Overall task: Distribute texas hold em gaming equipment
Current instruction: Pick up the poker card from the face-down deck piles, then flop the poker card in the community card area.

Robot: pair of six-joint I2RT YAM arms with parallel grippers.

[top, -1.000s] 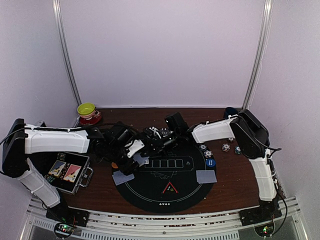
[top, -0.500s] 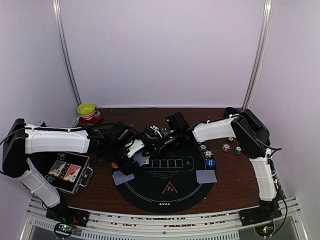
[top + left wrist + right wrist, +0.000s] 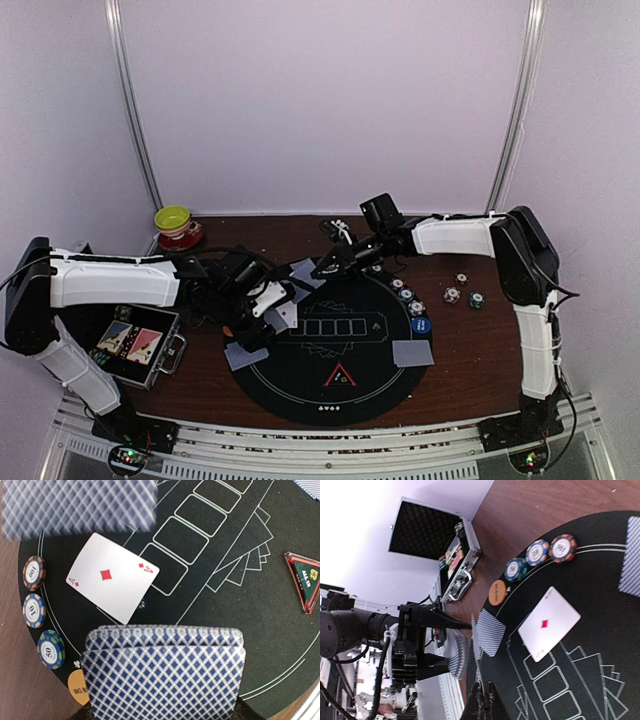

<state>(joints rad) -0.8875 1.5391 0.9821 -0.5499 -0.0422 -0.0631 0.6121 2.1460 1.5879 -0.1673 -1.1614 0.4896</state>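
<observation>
Over the far-left rim of the round black felt mat (image 3: 370, 385): right gripper (image 3: 328, 266) jaws pinched fully together on one grey-blue-backed playing card (image 3: 304, 272), held off the mat. Left gripper (image 3: 266, 308) jaws partly apart, clamping the checker-backed deck (image 3: 165, 670). Ace of diamonds (image 3: 112, 577) lies face-up on the mat just beyond the deck.

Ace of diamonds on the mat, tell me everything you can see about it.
The ace of diamonds is a white-faced card with one red diamond in the middle and a red A at two opposite corners. It lies flat, face up on the black mat, skewed against the printed card outlines, near three chips at the mat's edge. Nothing covers it.
</observation>
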